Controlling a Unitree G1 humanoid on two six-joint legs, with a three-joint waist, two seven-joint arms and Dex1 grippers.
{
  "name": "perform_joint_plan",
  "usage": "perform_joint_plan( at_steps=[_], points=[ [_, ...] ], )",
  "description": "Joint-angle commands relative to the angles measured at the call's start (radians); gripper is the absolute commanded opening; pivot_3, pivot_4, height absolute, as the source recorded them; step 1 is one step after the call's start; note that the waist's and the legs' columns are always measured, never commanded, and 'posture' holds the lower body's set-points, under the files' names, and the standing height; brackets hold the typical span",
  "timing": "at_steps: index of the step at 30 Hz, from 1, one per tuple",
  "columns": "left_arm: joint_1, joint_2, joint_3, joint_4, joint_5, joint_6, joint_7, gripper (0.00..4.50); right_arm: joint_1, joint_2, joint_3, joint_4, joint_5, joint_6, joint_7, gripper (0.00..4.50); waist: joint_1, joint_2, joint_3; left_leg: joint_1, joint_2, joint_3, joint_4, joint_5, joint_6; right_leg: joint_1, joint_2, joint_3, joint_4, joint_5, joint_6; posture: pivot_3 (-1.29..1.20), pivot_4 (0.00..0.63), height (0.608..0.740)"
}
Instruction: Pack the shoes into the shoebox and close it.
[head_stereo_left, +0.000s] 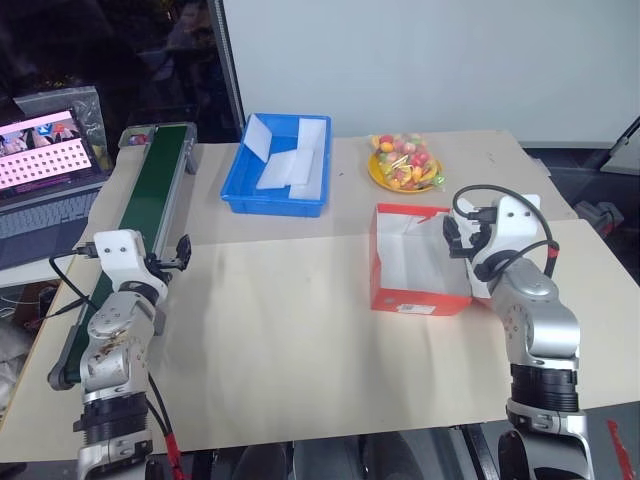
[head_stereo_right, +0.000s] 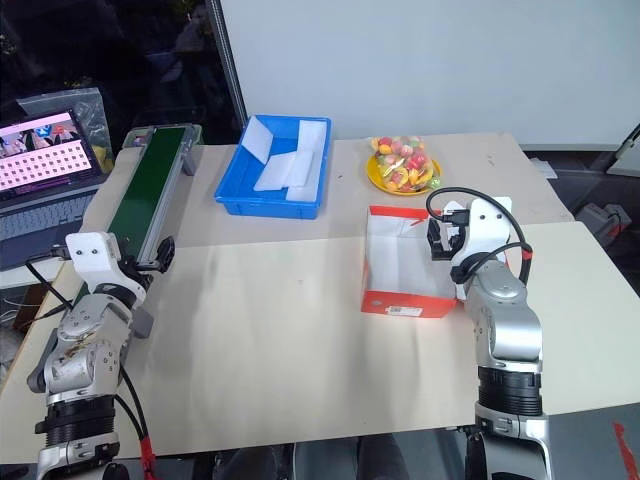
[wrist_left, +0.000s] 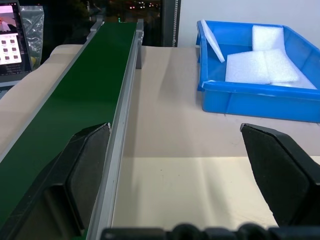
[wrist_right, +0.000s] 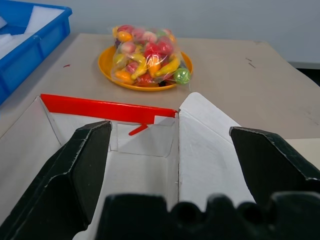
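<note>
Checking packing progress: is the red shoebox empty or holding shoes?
Empty: the shoebox stands open, showing only its bare white inside.

1 red shoebox (head_stereo_left: 418, 300) is being seen on the table, open, with white inside. 1 blue bin (head_stereo_left: 277, 196) is being seen, and 3 white foam pieces (head_stereo_left: 291, 166) are being counted in it, though the count is not certain. 1 yellow plate (head_stereo_left: 381, 176) is being seen, with 1 clear bag of toy fruit (head_stereo_left: 405, 162) being carried on it. 1 green conveyor belt (head_stereo_left: 150, 190) and 1 laptop (head_stereo_left: 45, 170) are being seen. 2 grippers are being counted: the left gripper (wrist_left: 175, 165) and the right gripper (wrist_right: 172, 160), both with fingers spread wide.
</note>
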Motion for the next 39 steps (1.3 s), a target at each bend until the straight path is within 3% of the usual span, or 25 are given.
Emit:
perform_joint_plan(
  at_steps=[1,3,6,8,11,13,18,24,32,39],
  points=[
    [0.001,0.023,0.005,-0.038,0.009,0.0,0.005,4.5,-0.02,0.001,-0.018,-0.032,-0.003,-0.031,-0.011,4.43,0.0,0.0,0.0,0.0,0.0,0.0,0.0,0.0,0.0,0.0,0.0,0.0,0.0,0.0,0.0,0.0,0.15,0.74],
    [-0.002,0.022,-0.006,-0.034,0.023,0.003,0.015,4.5,-0.029,0.001,-0.019,-0.019,-0.012,-0.021,-0.025,4.43,0.0,0.0,0.0,0.0,0.0,0.0,0.0,0.0,0.0,0.0,0.0,0.0,0.0,0.0,0.0,0.0,0.15,0.74],
    [0.005,0.024,-0.012,-0.043,0.035,-0.006,0.016,4.5,-0.062,-0.048,0.102,-0.046,-0.056,-0.035,0.067,4.43,-0.004,0.0,0.0,0.0,0.0,0.0,0.0,0.0,0.0,0.0,0.0,0.0,0.0,0.0,0.0,0.0,0.15,0.74],
    [0.009,0.016,-0.003,-0.055,0.029,-0.001,0.021,4.5,-0.086,-0.064,0.184,-0.111,-0.009,-0.021,0.188,4.43,-0.011,0.0,0.0,0.0,0.0,0.0,0.0,0.0,0.0,0.0,0.0,0.0,0.0,0.0,0.0,0.0,0.15,0.74],
    [0.026,0.011,-0.002,-0.073,0.025,-0.001,0.02,4.5,-0.114,-0.093,0.375,-0.352,0.28,0.119,0.552,4.43,-0.026,0.0,0.0,0.0,0.001,-0.001,0.0,0.0,0.0,-0.001,0.001,0.0,0.0,0.0,0.0,0.0,0.15,0.74],
    [0.034,0.007,0.005,-0.073,0.023,-0.004,0.028,4.5,-0.115,-0.102,0.436,-0.375,0.337,0.128,0.66,4.43,-0.029,0.0,0.0,0.0,0.003,-0.002,0.0,-0.001,0.001,0.0,0.004,0.0,-0.001,0.0,0.0,0.0,0.15,0.74],
    [0.058,0.018,-0.002,-0.11,0.015,0.002,0.001,4.5,-0.184,-0.074,0.486,-0.231,0.24,0.055,0.643,4.43,-0.011,-0.002,0.0,-0.001,0.001,-0.004,0.002,-0.002,-0.003,0.001,0.002,-0.003,-0.002,0.0,0.0,0.0,0.15,0.74],
    [0.171,0.1,0.104,-0.148,-0.002,0.019,-0.029,4.5,-0.194,-0.021,0.489,-0.146,0.167,0.001,0.59,4.43,-0.017,-0.002,0.0,-0.001,0.003,-0.005,0.001,-0.002,-0.005,-0.002,0.003,-0.002,0.0,0.001,0.0,0.0,0.15,0.74],
    [0.154,0.14,0.119,-0.103,0.001,0.03,-0.021,4.5,-0.152,0.035,0.47,-0.165,0.144,0.003,0.528,4.43,-0.011,-0.002,0.0,-0.001,0.003,-0.005,0.001,-0.002,-0.005,-0.001,0.004,-0.002,0.0,0.001,-0.001,0.0,0.15,0.74],
    [0.135,0.119,0.091,-0.145,-0.02,0.084,-0.011,4.5,-0.124,0.034,0.463,-0.203,0.143,0.021,0.508,4.43,-0.011,-0.001,0.0,-0.001,0.003,-0.005,0.001,-0.003,-0.006,-0.002,0.004,-0.003,0.0,0.001,-0.001,0.0,0.15,0.74]
  ],
)
